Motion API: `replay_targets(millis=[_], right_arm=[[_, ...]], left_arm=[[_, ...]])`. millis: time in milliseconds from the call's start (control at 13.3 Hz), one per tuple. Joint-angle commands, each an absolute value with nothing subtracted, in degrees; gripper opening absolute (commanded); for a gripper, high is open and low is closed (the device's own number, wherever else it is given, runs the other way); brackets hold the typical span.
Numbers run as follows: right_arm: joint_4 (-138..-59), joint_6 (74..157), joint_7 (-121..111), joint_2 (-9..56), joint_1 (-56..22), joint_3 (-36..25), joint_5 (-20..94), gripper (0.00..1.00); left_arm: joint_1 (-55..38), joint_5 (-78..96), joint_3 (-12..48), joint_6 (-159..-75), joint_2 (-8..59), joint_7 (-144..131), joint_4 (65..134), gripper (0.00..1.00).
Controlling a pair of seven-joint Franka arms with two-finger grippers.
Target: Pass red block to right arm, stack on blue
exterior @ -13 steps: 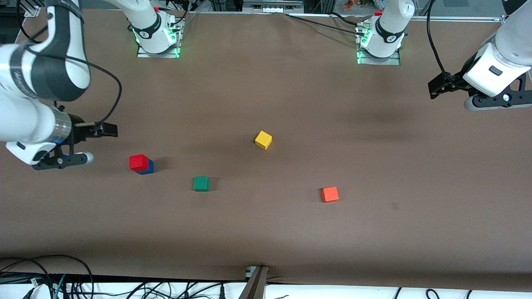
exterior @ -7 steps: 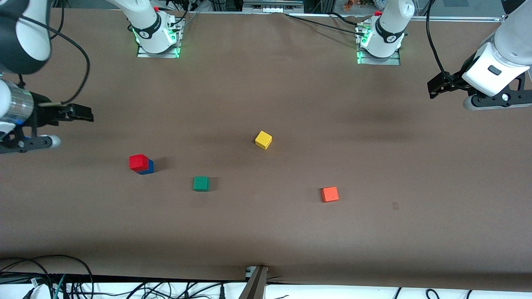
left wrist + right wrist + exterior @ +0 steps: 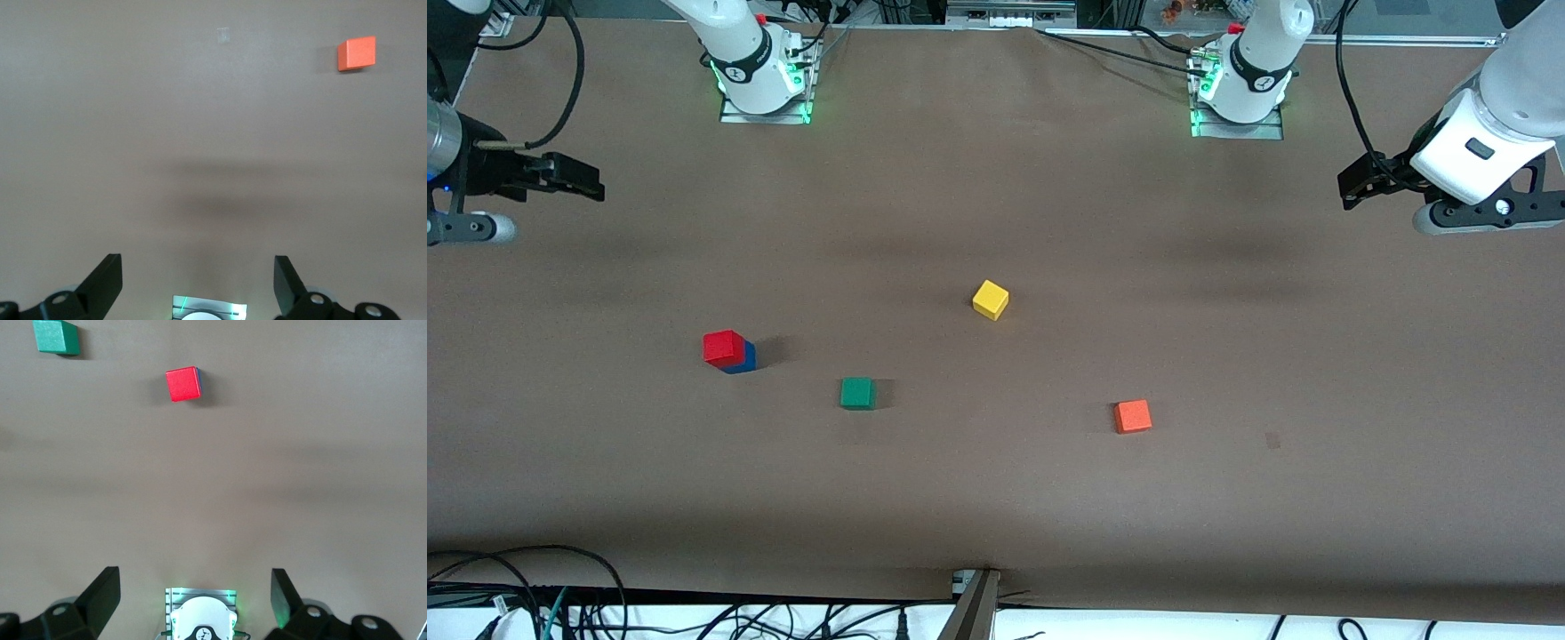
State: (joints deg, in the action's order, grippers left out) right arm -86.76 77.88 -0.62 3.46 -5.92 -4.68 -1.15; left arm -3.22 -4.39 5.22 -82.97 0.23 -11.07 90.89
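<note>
Nearest the front camera, an orange-red cube (image 3: 1132, 416), well away from the green cube (image 3: 857, 393) toward the left arm's end of the table. Taking that green cube as the landmark: just farther from the camera and toward the right arm's end, the red block (image 3: 722, 347) sitting on top of the blue cube (image 3: 744, 358) — a little askew, a sliver of blue showing along one side and below. Farther from the camera than the green cube and toward the left arm's end, a yellow cube (image 3: 991, 300), alone on the brown table (image 3: 996, 498). Up in the air, both claws empty and spread wide: right gripper (image 3: 560, 178) over the table's edge at the right arm's end, well clear of the stack; left gripper (image 3: 1360, 182) over the table's left-arm end — nothing between the fingers of either.
</note>
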Motion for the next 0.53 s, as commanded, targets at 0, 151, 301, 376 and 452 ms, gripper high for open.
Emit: replay_targets(millis=[0,151,301,376,452], right_arm=[[-89.7,79.8,0.1,-2.5,-4.7,-3.2,-1.9,1.0],[-89.5,79.1,-0.3,-2.9,-4.7,-3.1,-1.7,1.0],[-89.5,79.5,-0.3,-3.8,-4.7,-3.2,-1.8,1.0],[-89.6,78.8,-0.8,-3.9,-4.7,-3.0,-2.0,1.0],[-89.6,77.8,-1.1,-3.8,-4.7,-2.8,-1.9,1.0]], left_arm=[[-3.2,-3.3,5.4,-81.4,1.2,-11.5,88.2,1.0],[-3.2,-3.3,5.4,-81.3,1.2,-11.6,88.2,1.0],[-3.2,-3.3,5.4,-81.3,1.2,-11.5,88.2,1.0],[-3.2,-3.3,5.4,-81.2,1.2,-11.6,88.2,1.0],[-3.3,-3.3,5.4,-81.2,1.2,-11.6,88.2,1.0]])
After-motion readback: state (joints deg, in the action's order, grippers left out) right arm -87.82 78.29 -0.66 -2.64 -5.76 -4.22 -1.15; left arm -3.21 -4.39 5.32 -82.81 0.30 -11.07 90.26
